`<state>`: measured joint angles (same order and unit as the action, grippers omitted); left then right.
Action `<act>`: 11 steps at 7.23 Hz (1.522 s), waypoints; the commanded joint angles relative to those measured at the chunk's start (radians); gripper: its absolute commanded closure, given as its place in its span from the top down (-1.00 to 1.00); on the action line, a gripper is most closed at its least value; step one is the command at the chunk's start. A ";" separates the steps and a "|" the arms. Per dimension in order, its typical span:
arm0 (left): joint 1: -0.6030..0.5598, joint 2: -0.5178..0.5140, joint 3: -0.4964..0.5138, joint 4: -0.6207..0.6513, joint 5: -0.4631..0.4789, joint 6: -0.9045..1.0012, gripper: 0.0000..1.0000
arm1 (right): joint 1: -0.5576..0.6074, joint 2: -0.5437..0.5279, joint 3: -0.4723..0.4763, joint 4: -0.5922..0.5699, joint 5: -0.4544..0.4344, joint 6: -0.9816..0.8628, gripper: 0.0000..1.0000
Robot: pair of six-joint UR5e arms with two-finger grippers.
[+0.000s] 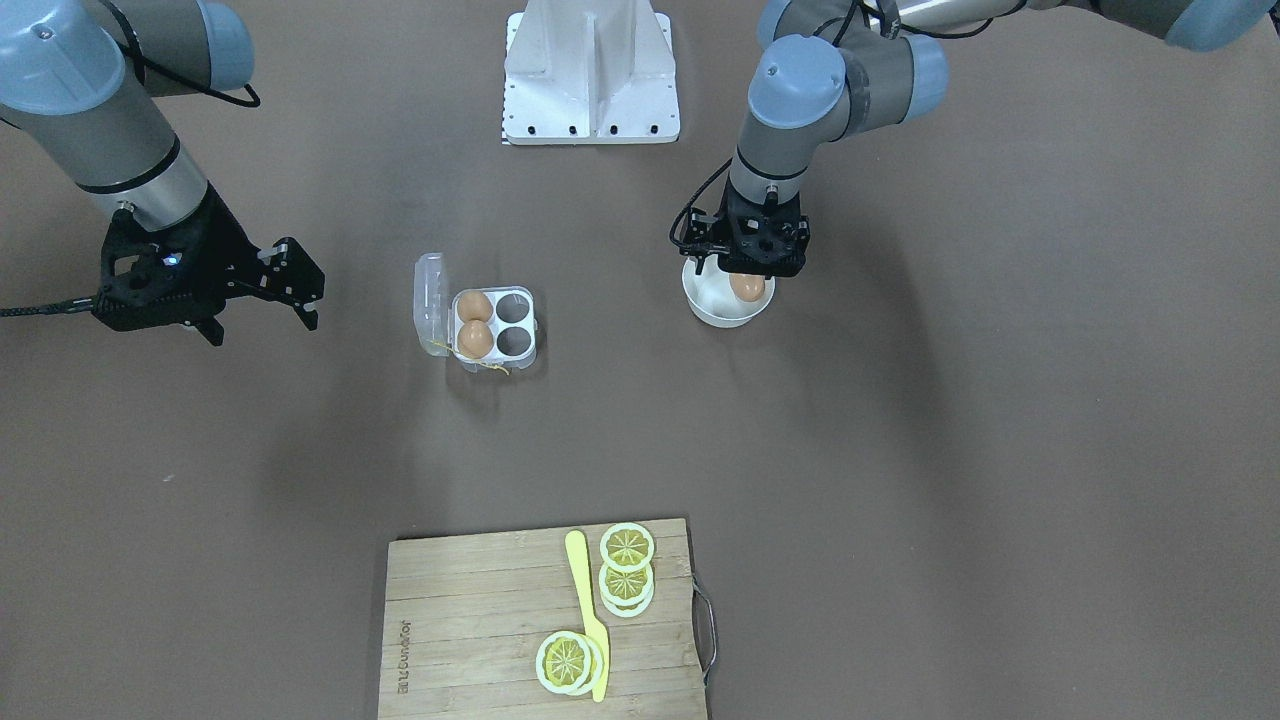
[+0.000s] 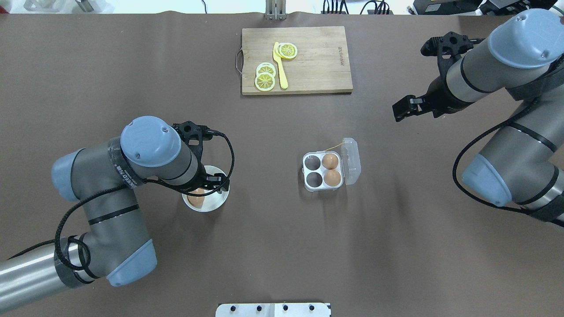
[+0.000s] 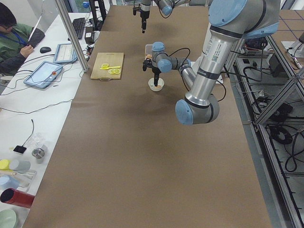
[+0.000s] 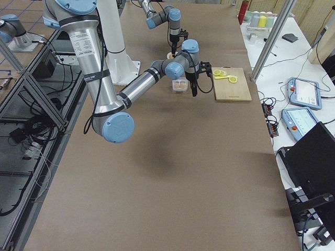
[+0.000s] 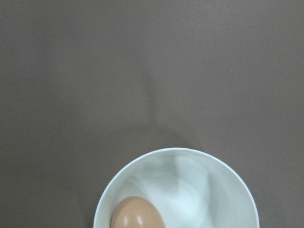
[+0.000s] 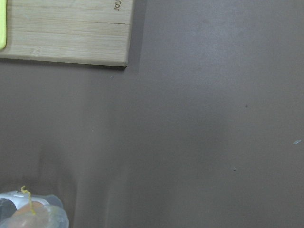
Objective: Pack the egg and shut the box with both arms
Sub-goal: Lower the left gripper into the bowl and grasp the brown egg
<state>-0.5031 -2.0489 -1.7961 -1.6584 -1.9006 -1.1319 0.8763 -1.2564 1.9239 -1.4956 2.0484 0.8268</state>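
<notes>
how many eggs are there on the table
3. Two eggs fill the clear egg carton cells beside its open lid; the third egg lies in the white bowl. The other two cells show empty.

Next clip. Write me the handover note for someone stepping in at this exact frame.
Left gripper: down over the white bowl, jaws open, nothing grasped yet.
Right gripper: open, empty, hovering apart from the box.
The egg sits in the bowl.
Done: two eggs in the box, lid open.
Left: move the egg into a free cell, close the lid with both arms.
</notes>
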 commanded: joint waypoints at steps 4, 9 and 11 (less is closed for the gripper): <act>0.006 0.007 0.038 -0.046 0.000 -0.074 0.81 | -0.002 0.000 0.000 0.000 -0.001 0.000 1.00; 0.011 0.009 0.087 -0.126 0.000 -0.089 0.58 | -0.005 0.000 0.001 0.000 -0.007 0.000 1.00; 0.009 0.009 0.075 -0.126 -0.037 -0.097 -0.30 | -0.005 0.000 0.003 0.000 -0.007 0.000 1.00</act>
<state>-0.4926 -2.0402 -1.7134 -1.7834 -1.9139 -1.2234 0.8717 -1.2563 1.9255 -1.4956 2.0419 0.8268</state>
